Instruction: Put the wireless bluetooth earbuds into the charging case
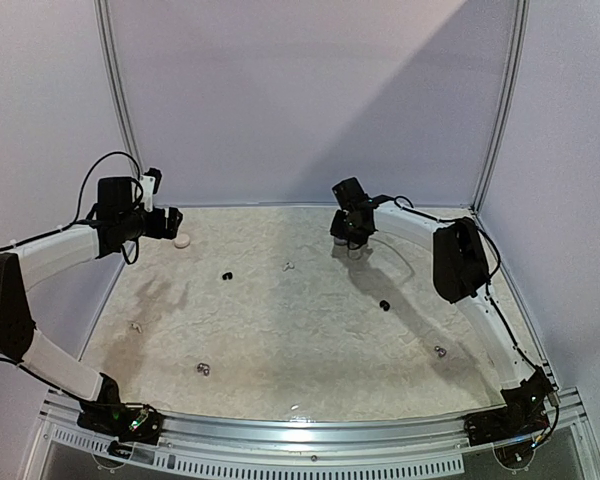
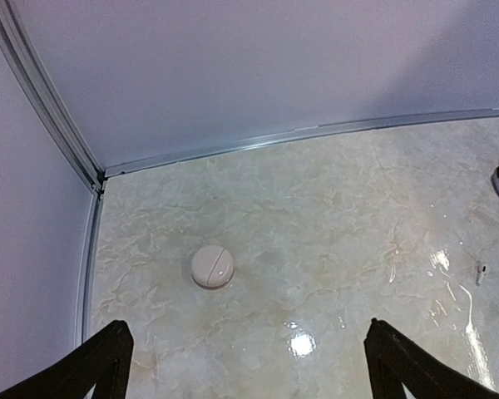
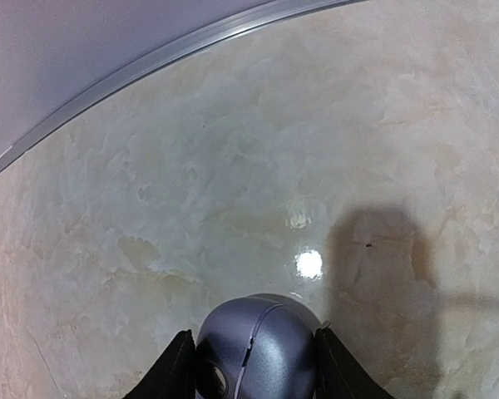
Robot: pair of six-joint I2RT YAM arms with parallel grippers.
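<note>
Earbuds (image 1: 384,304) are scattered loose across the marbled table (image 1: 310,350), from near left to near right. The left gripper (image 2: 245,328) is held with jaws spread wide at the far left, near a round white case (image 2: 212,267). The right gripper (image 3: 254,334), far right of centre, is pinched on a grey case (image 3: 258,362).

On my pale marble-patterned tabletop (image 1: 310,340), the round white puck-shaped case (image 1: 182,241) lies far left, just before my left gripper (image 1: 170,222). The silvery-grey rounded plastic case (image 3: 258,349) sits far right, between my right gripper (image 1: 352,243) fingers. Six tiny pebble-like earbuds (image 1: 227,275) lie scattered nearer me, well apart.
</note>
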